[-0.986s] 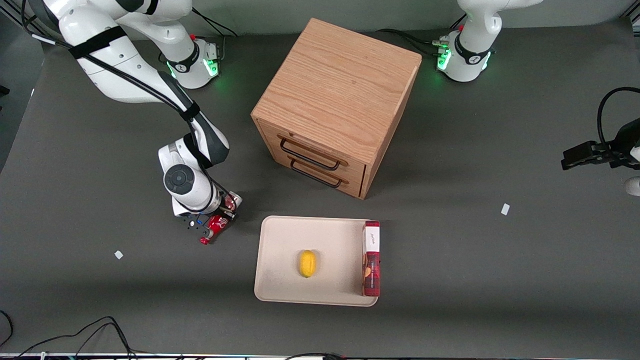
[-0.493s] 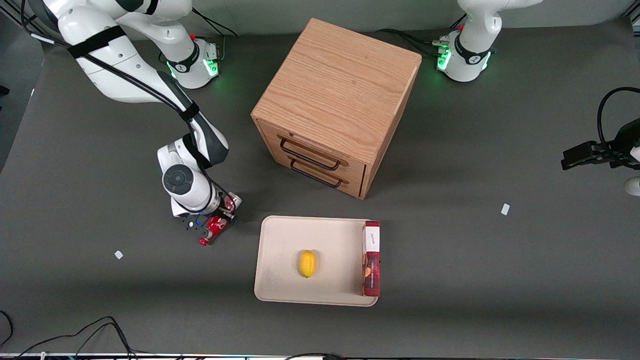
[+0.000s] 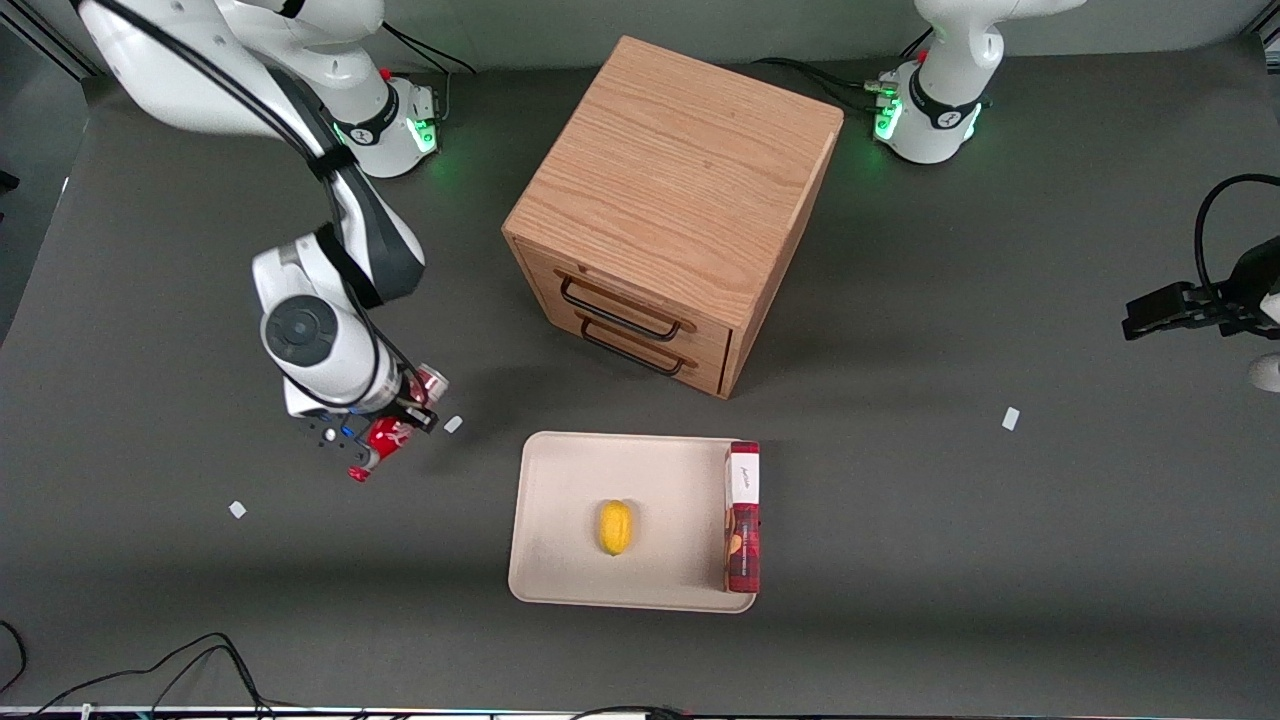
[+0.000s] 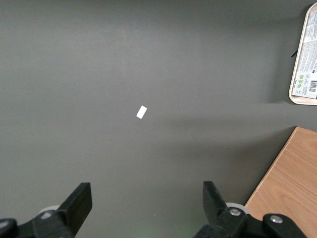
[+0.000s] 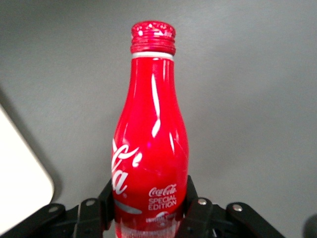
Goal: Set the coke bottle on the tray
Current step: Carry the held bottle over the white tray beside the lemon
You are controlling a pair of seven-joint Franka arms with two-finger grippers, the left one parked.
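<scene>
You are working over a dark grey matte table (image 3: 1000, 250), with black cables lying along the edge nearest the front camera and a few small white paper scraps (image 3: 453, 424) on it. An oak-grain wooden cabinet (image 3: 680, 180) stands mid-table, its two drawers fitted with thin black wire handles. In front of those drawers lies the tray (image 3: 560, 480), smooth beige with rounded corners and a low rim. On it sit a glossy yellow lemon (image 3: 615, 526) and a red-and-white rectangular box (image 3: 742, 516), which lies along the tray edge toward the parked arm's end.

Your gripper (image 3: 372, 440) hangs over bare table toward the working arm's end, apart from the tray. Its fingers (image 5: 198, 210) are closed onto the lower body of the coke bottle (image 5: 151, 148), and the bottle is in their hold (the front view shows only red slivers and a cap poking out under the wrist). The right wrist view gives you the rest: shiny red contour body, white script, ridged red cap, and one rounded tray corner beside it.
</scene>
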